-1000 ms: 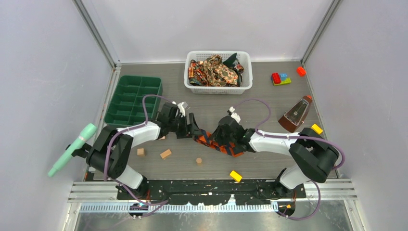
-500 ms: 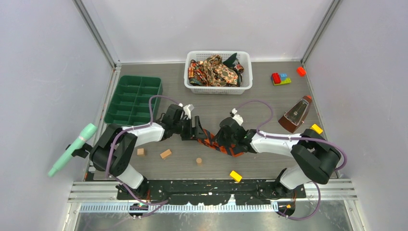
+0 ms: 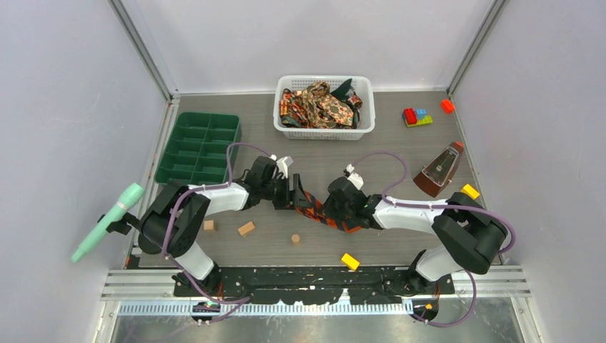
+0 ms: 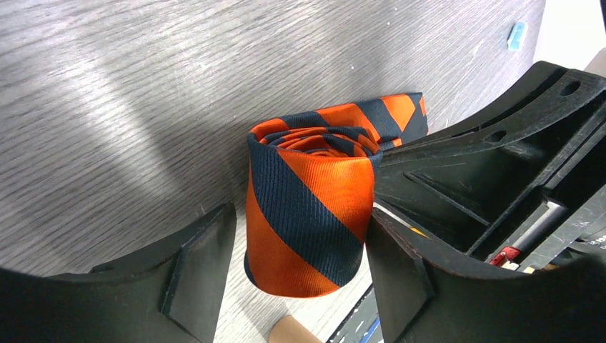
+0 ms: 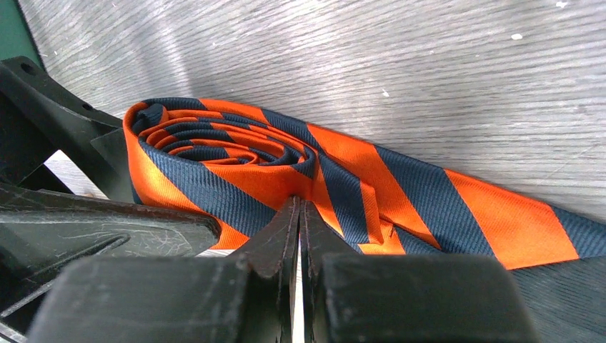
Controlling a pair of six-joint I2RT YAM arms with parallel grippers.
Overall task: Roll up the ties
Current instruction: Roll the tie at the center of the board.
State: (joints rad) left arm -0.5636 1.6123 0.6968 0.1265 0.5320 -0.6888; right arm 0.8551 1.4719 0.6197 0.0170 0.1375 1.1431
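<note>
1. Striped tie (image 3: 314, 209) sits mid-tabletop (image 3: 321, 153) between the two arms, partly wound into a tight coil with a flat tail left over.
2. Since a second ago the left claw (image 3: 294, 194) has slid rightward with the coil, and less flat tail shows. We judge the winding is advancing but not finished.
3. We see the left claw spread around the coil: one finger rests against it, and a sliver of tabletop shows beside the other.
4. Pressed together, the right claw (image 5: 299, 214) has its tips down on the fabric where coil meets tail. We see nothing pinched between them.
5. The tail's long axis runs diagonally, from the coil at far left toward near right under the right arm. The coil's own axis crosses that line, but we cannot tell whether it lies or stands.
6. More ties (image 3: 321, 106) wait in the basket (image 3: 325, 133).
</note>
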